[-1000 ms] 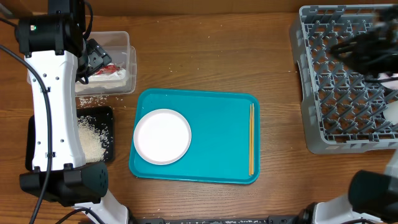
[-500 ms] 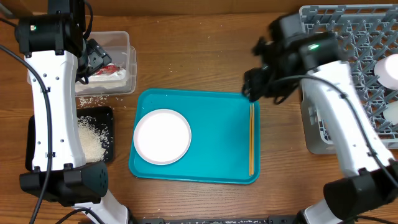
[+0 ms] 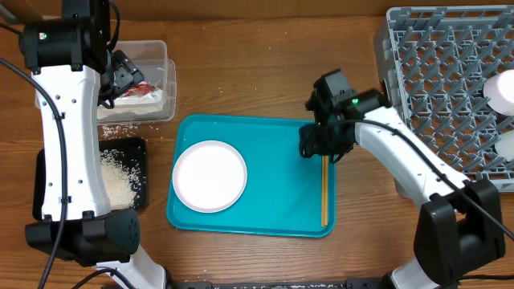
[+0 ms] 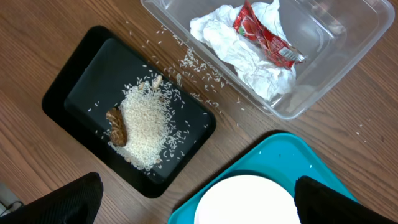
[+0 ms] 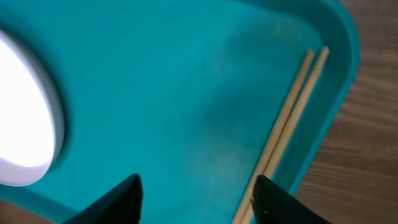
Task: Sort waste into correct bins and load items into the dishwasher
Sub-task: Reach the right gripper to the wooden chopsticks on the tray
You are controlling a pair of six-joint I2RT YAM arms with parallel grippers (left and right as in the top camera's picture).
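Nearby, plate (image 3: 210, 176) shares teal tray (image 3: 273, 189) with chopsticks (image 3: 324, 193).

One plate (image 3: 210, 176), two chopsticks (image 3: 324, 181), two bowls (image 3: 501, 90), two bins (image 3: 152, 56).

Tray (image 3: 273, 138): plate (image 3: 210, 176) left, chopsticks (image 3: 324, 193) right, maybe touching rim

Open floor of teal tray (image 3: 281, 177) between plate (image 3: 210, 176) and chopsticks (image 3: 324, 181), rim just beside them.
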